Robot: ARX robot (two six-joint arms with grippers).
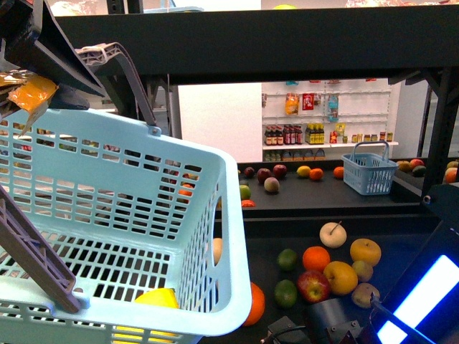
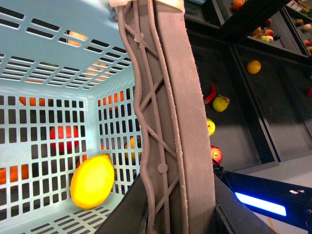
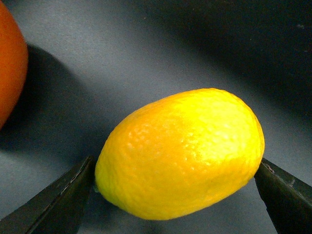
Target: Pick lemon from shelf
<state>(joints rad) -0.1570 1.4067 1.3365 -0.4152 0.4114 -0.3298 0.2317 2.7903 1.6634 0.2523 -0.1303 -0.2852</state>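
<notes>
bracketing the lemon (image 3: 180,151), the right gripper (image 3: 175,168) has a finger at each end; firm grip or not, i cannot tell. the lemon lies on the shelf (image 3: 146,48), unlifted. left gripper (image 2: 178,209) clamps the basket (image 1: 107,179), at 9 o'clock in front; a second lemon (image 2: 92,181) is inside.

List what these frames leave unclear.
- Right wrist view: whether the right gripper grips the shelf lemon; its fingertips pass behind the fruit.
- Front view: basket lemon, half hidden by the basket rim and bottom edge.
- Left wrist view: fingertips of the left gripper, behind the basket handle.
</notes>
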